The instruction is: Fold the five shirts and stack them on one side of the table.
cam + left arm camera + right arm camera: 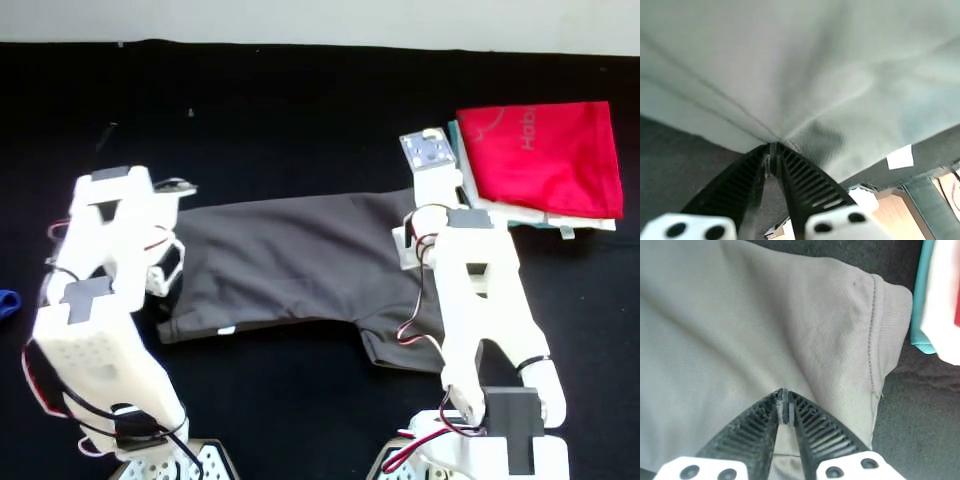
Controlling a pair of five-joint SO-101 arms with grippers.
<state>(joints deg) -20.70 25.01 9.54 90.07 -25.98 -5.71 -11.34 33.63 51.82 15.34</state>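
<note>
From the high view, a dark grey knit shirt (290,265) lies spread flat in the middle of the black cloth-covered table (300,110). The left arm (100,290) stands at one end of it and the right arm (480,290) at the other. A small white label (228,329) shows at the shirt's near hem; any print on it is too small to read. Beyond the right arm sits a stack of folded shirts. A red folded shirt (545,155) with pale lettering across it lies on top, a white folded shirt (500,208) beneath it, and a teal folded shirt (455,130) shows as an edge beneath those. A blue object (8,303) sits at the table's edge beside the left arm.

In the left wrist view, the left claw (774,147) is clenched on a pinch of the grey cloth, and creases fan out from its black ribbed fingers (805,175). The white label hangs from the hem nearby, blank as far as can be seen.

In the right wrist view, the right claw (785,402) is likewise clenched on the grey fabric, near a sleeve with a stitched hem (872,340). The edges of the teal and white shirts lie just beside that sleeve.
</note>
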